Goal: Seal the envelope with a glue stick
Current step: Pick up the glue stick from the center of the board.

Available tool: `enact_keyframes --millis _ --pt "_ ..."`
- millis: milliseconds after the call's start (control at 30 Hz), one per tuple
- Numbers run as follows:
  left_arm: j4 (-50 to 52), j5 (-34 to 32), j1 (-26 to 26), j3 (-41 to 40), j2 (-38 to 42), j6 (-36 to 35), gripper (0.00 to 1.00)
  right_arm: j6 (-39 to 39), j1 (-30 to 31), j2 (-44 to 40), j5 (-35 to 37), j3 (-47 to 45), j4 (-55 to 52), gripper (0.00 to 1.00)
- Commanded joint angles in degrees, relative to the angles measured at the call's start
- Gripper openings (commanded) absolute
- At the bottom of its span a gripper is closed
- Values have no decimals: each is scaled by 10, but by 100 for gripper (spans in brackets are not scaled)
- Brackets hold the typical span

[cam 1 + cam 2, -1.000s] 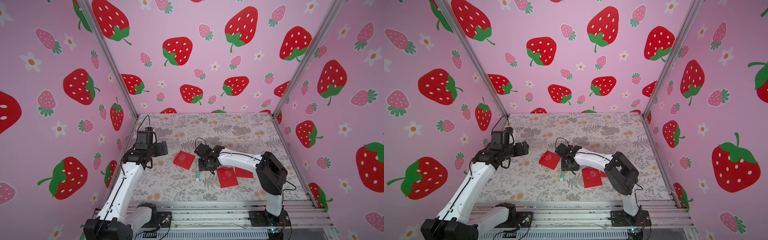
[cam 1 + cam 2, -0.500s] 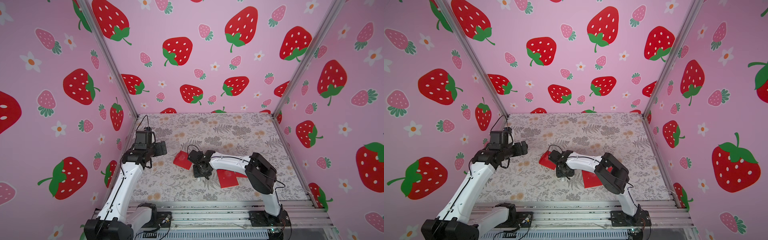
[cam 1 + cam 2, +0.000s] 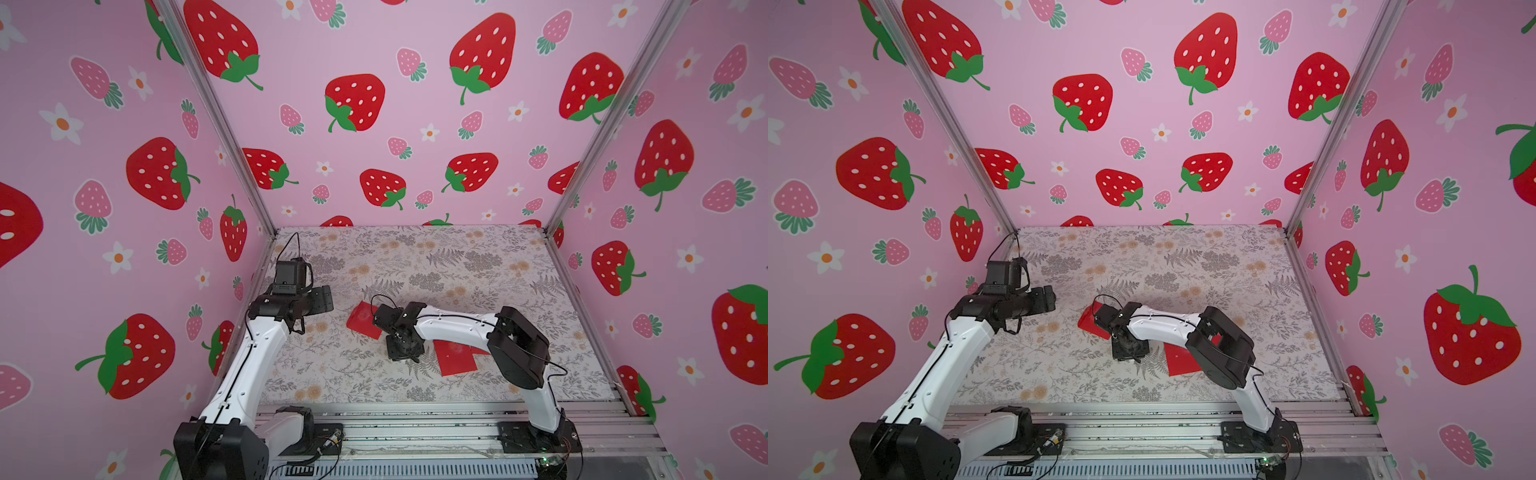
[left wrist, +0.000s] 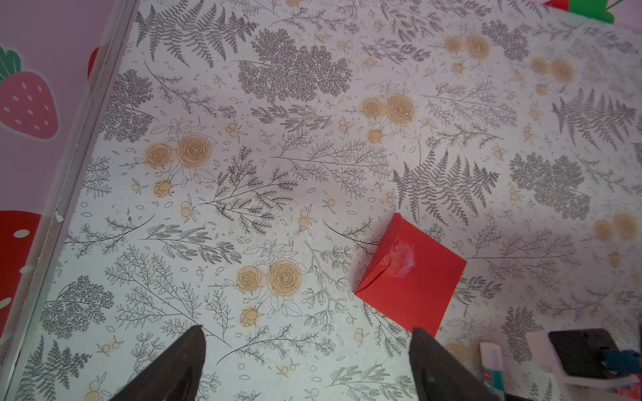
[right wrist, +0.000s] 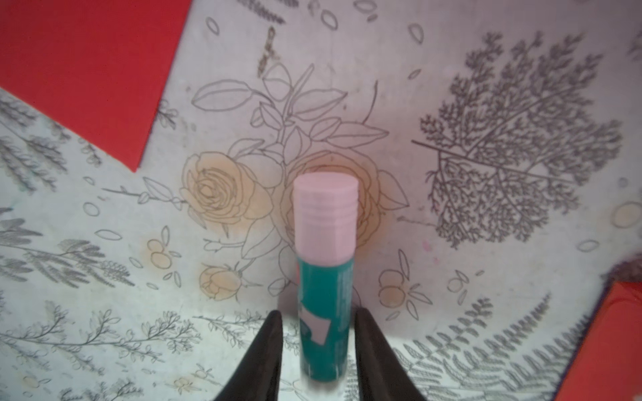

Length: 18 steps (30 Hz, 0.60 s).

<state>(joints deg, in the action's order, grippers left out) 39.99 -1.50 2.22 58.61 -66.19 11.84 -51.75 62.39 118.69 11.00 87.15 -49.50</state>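
My right end effector (image 5: pixel 318 316) is spread a little around the small white-and-teal glue stick (image 5: pixel 326 288) lying on the flowery tabletop (image 5: pixel 486 260), so I should squeeze its middle gently, straight.

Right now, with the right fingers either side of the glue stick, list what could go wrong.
1. The right fingers straddle the glue stick near its bottom end, with a gap on one side; closing may roll or swing it on the table.
2. Its cap is on; used like that, it would leave no glue.
3. A red envelope lies close by; a careless lift could nudge it.
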Motion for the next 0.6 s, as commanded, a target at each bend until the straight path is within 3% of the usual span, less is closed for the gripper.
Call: enact_keyframes --millis 0,333,400,567 --pt "17 -5 -3 17 -2 1 90 9 4 13 -7 10 -26 34" --pt "-7 40 -2 11 21 2 85 52 -8 -44 -3 -40 37 21" --pt "-21 77 0 2 38 -17 75 75 -22 -87 -4 -79 76 19" --pt "-61 154 23 -11 69 -43 77 189 -87 -211 -123 -210 208 17"
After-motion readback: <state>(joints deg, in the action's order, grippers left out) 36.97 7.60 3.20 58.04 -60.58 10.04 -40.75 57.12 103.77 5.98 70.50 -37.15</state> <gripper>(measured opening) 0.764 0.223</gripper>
